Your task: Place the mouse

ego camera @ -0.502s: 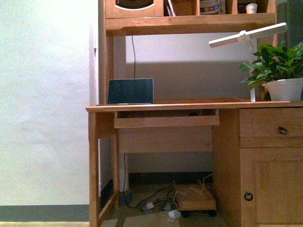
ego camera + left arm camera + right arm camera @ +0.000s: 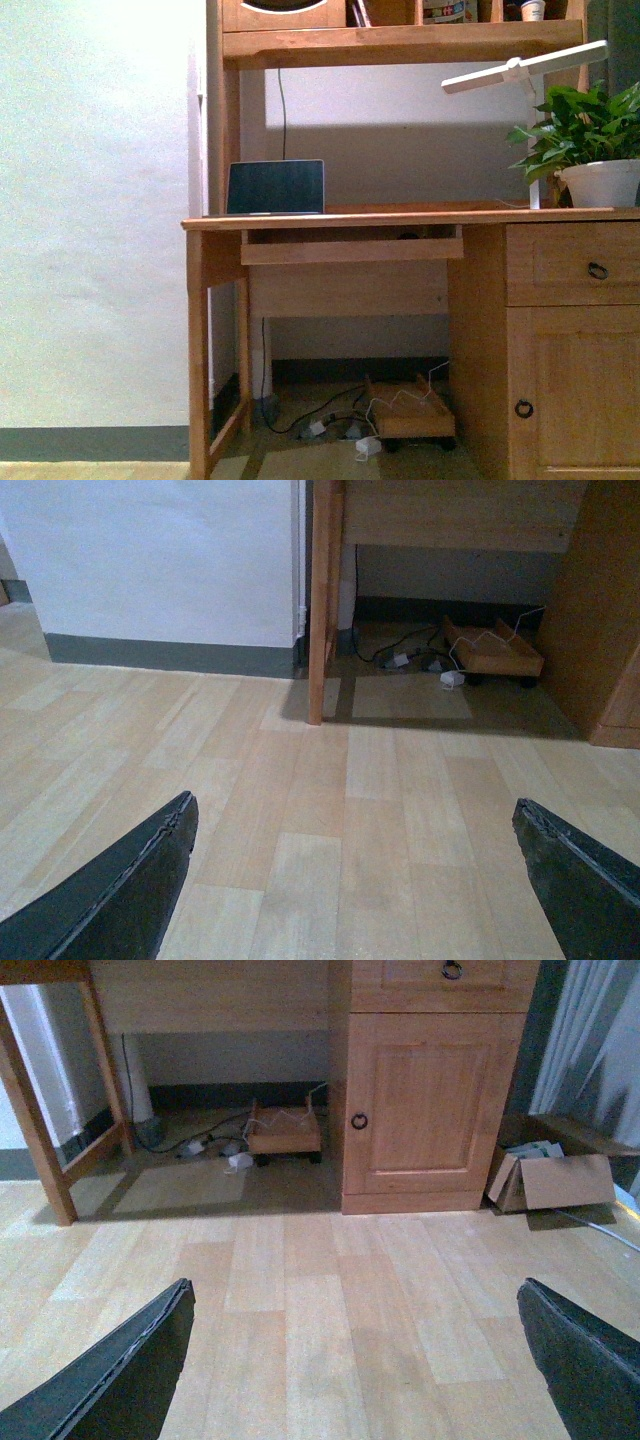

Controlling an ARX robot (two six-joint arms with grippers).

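The mouse does not show clearly in any view. A small dark shape (image 2: 407, 237) sits in the gap between the desktop and the pull-out tray (image 2: 350, 251); I cannot tell what it is. A laptop (image 2: 275, 187) stands open on the wooden desk (image 2: 400, 216). My left gripper (image 2: 355, 880) is open and empty above the wood floor, facing the desk's left leg. My right gripper (image 2: 355, 1360) is open and empty above the floor, facing the desk's cabinet door (image 2: 425, 1100). Neither arm shows in the front view.
A potted plant (image 2: 590, 150) and a white desk lamp (image 2: 525, 70) stand on the desk's right side. A low wheeled board (image 2: 408, 415) and cables lie under the desk. A cardboard box (image 2: 550, 1180) lies right of the cabinet. A shelf (image 2: 400, 45) hangs above the desktop.
The whole desk scene sits slightly higher in the front view than before, so the camera has shifted a little. Nothing on the desk has moved.
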